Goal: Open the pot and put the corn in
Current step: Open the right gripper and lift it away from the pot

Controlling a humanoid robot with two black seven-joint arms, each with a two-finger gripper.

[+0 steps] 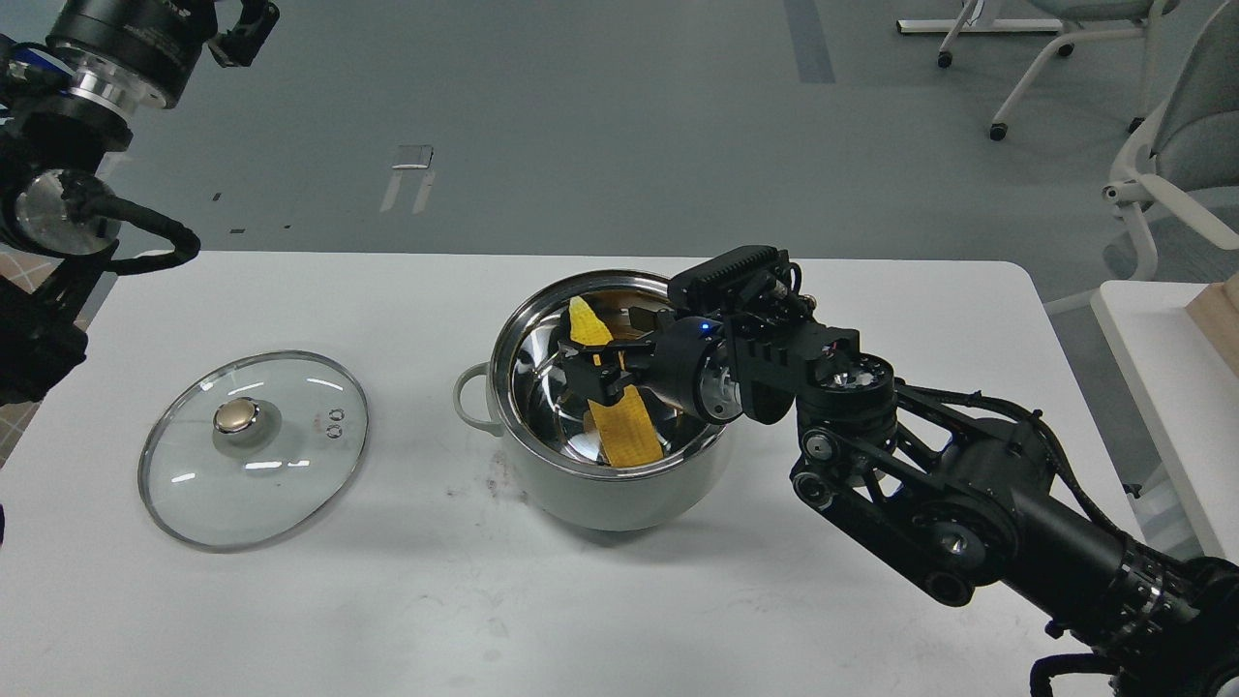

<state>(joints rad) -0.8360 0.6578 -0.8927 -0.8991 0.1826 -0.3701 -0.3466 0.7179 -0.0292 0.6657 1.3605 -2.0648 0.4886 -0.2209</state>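
**Lid off, corn inside the pot**

While the left pincer (247, 34) hangs far left, too dark to judge its gap, the glass lid (254, 450) lies on the worktop (436, 600). In the open pot (610, 387), the right pincer (602, 373) grips the corn (624, 431); only release seems left. Reflections blur the cob's outline.

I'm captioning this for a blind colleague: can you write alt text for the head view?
The right gripper holds the yellow corn inside the open pot at the middle of a white table. The glass lid lies flat to the pot's left; the left gripper is raised at top left.
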